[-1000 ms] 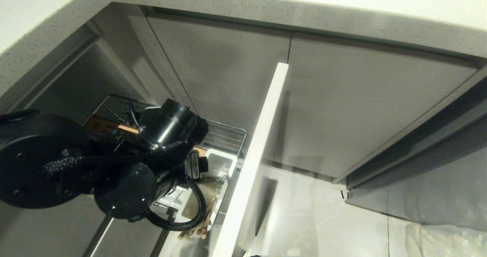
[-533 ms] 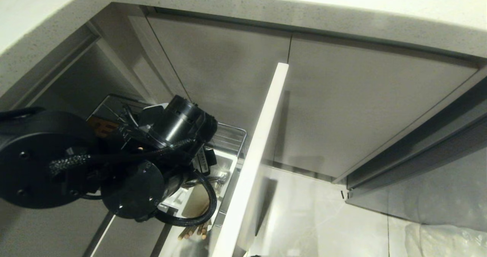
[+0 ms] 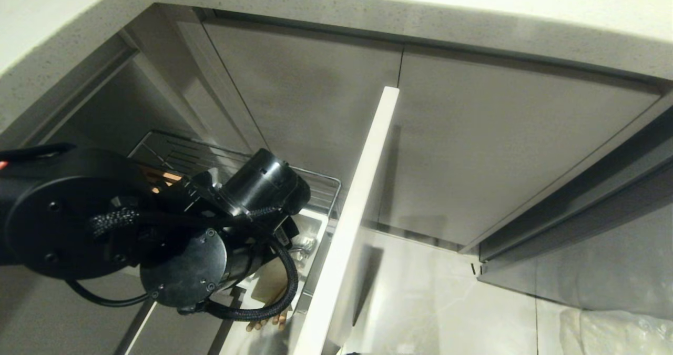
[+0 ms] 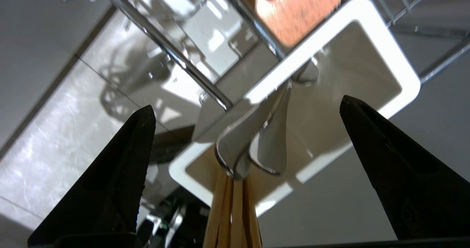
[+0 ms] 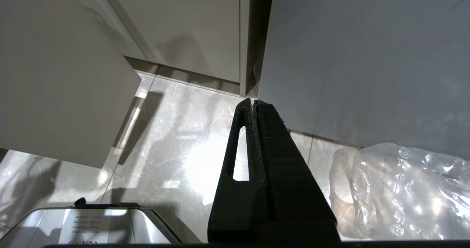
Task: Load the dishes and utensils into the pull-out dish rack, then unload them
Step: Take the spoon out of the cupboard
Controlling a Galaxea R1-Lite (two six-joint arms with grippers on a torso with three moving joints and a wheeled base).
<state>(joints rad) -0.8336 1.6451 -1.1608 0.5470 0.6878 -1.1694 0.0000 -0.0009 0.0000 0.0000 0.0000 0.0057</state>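
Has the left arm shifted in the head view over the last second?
Yes. The left arm's wrist has moved rightward and down toward the drawer's white front panel, uncovering more of the wire rack.

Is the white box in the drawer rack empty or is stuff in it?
Not empty. The white utensil caddy holds silver metal utensil handles and wooden chopsticks, poking out the top.

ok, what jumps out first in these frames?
The black left arm fills the head view's lower left, its open left pincer poised over the white utensil caddy in the pull-out dish rack. Chopsticks and metal utensil handles stick up from the caddy.
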